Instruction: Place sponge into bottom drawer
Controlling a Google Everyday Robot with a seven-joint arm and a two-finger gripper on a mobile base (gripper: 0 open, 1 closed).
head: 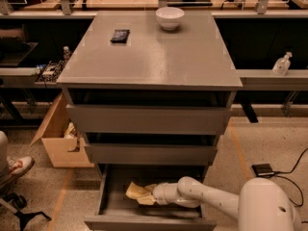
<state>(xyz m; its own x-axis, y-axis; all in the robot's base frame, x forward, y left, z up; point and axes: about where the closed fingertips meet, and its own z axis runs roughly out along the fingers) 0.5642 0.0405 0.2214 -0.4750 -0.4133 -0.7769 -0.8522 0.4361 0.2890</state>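
a white robot arm reaches into the open bottom drawer, its hand closed on a pale yellow sponge.
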